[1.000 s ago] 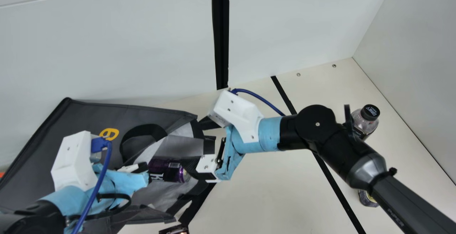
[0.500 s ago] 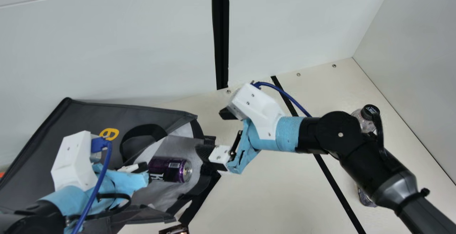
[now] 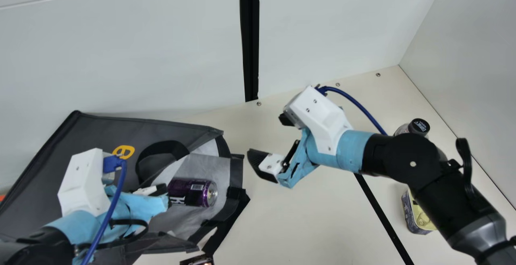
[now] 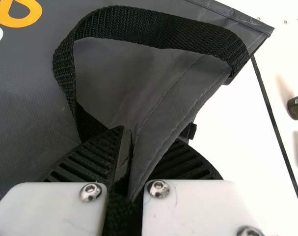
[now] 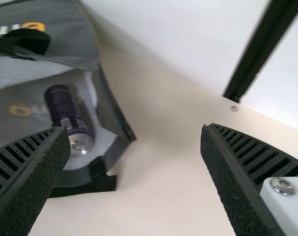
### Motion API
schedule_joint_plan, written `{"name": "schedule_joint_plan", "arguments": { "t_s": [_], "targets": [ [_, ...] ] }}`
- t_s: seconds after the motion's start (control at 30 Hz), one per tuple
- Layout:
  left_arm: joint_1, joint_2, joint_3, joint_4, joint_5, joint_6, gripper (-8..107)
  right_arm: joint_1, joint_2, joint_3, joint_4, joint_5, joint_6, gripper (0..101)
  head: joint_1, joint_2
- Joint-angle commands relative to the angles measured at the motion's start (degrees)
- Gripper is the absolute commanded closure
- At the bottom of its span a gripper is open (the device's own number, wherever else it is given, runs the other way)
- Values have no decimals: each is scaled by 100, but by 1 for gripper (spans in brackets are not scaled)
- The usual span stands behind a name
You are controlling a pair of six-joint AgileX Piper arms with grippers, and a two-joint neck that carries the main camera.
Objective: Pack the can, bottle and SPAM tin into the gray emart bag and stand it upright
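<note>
In the main view, the gray emart bag (image 3: 100, 130) is lying on its side on the worktop (image 3: 314, 216), its mouth gaping towards the right arm. The purple can (image 3: 191, 192) is resting inside, just within the opening. The left tool (image 3: 163, 192) is sitting at the mouth, while the right tool (image 3: 265, 136) is hanging just outside it, holding nothing. The bottle (image 3: 419, 127) and the SPAM tin (image 3: 417, 216) are waiting well apart from the bag, partly behind the right arm. So packing seems to be at the stage between items: one in, two remaining, the standing-up still to do.

In the left wrist view, the left tool is pinching the bag's fabric near its black handle (image 4: 153, 28). It should be keeping that hold, as the mouth could be sagging shut otherwise.

In the right wrist view, the right tool's fingers are standing spread, and the can is lying with its lid end towards the mouth. Next, this tool should be going for the bottle or the tin; which one, the pictures are not settling.
</note>
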Motion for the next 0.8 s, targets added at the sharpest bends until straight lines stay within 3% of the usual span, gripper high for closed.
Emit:
{"name": "schedule_joint_plan", "arguments": {
  "t_s": [0.0, 0.4, 0.77],
  "targets": [
    [0, 0, 0, 0, 0, 0, 107, -86, -39, 2, -156, -29, 96, 6, -130, -5],
    [0, 0, 0, 0, 0, 0, 107, -641, -366, -45, -1106, -47, 840, 6, -130, -5],
    [0, 0, 0, 0, 0, 0, 107, -968, -626, -162, -2390, 14, 1819, 6, -130, -5]
  ]
}}
